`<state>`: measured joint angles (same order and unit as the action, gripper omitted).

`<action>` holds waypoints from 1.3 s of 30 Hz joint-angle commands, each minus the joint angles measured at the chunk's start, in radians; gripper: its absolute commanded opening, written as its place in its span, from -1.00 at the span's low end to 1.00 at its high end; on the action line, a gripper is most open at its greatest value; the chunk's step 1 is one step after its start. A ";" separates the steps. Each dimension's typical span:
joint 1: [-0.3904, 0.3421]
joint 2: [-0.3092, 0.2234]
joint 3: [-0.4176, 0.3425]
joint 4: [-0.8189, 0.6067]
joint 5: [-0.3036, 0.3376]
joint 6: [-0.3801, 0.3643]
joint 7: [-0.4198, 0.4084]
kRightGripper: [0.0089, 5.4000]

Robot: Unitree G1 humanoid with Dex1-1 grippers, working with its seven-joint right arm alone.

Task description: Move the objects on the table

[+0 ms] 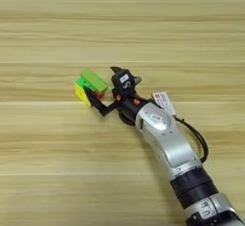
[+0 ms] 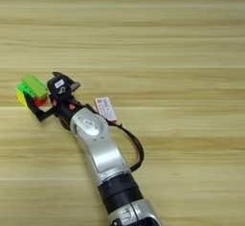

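My gripper [image 1: 104, 92] fingers are open at the puzzle cube [image 1: 86, 90] (green bar [image 1: 94, 80] on top); I should move slowly

Multicoloured puzzle cube [image 1: 87, 88], green face up, on the table [image 1: 122, 24]

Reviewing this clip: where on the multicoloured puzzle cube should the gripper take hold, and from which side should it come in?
Probably across two opposite flat side faces of the puzzle cube, coming from its right, where the right gripper already sits. The cube's right side faces the arm, with one black finger running along its near edge. A flat green bar lies on top, so a grasp from above looks less clean.
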<state>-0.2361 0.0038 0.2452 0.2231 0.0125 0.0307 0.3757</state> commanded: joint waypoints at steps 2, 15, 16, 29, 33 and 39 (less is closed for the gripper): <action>-0.080 0.017 -0.011 -0.003 0.003 -0.037 -0.007 0.99; -0.086 0.021 -0.015 0.017 0.005 -0.051 -0.005 0.99; -0.086 0.021 -0.015 0.017 0.005 -0.051 -0.005 0.99; -0.081 0.020 -0.009 0.022 0.002 -0.046 0.005 0.59; -0.079 0.020 -0.009 0.022 0.002 -0.046 0.005 0.42; -0.078 0.020 -0.008 0.022 0.001 -0.046 0.005 0.18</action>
<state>-0.2525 0.0134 0.2440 0.2798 0.0128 0.0083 0.3852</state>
